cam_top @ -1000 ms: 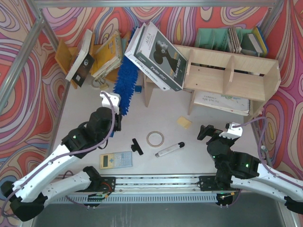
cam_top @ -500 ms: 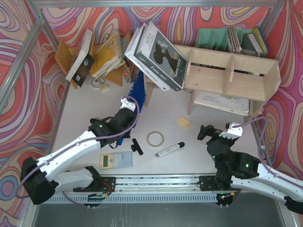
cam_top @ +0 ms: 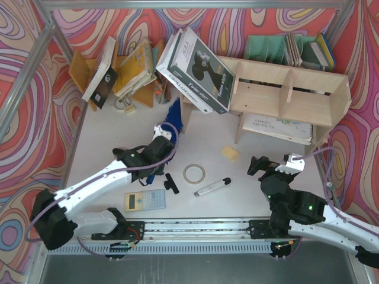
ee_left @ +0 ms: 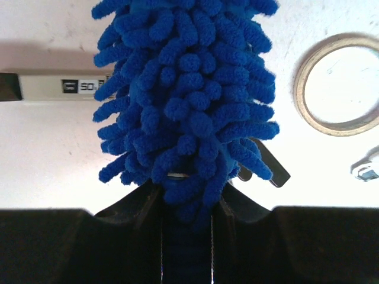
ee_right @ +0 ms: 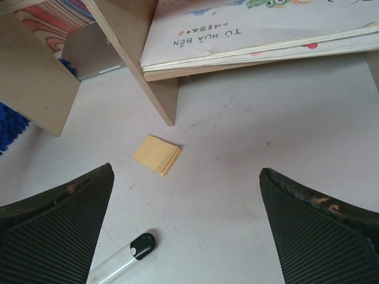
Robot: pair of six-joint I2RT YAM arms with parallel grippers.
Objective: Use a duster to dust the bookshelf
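Blue duster (ee_left: 186,100) sits clamped in my left gripper (ee_left: 186,207); my right gripper (ee_right: 186,177) gapes empty. Sweeping at the bookshelf's (cam_top: 290,89) left end, I risk tipping the overhanging books (cam_top: 195,62) off.

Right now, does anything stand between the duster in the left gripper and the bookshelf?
Nothing visible on the table does: the duster has its head at the bookshelf's left end. Large tilted books lean over that end's top.
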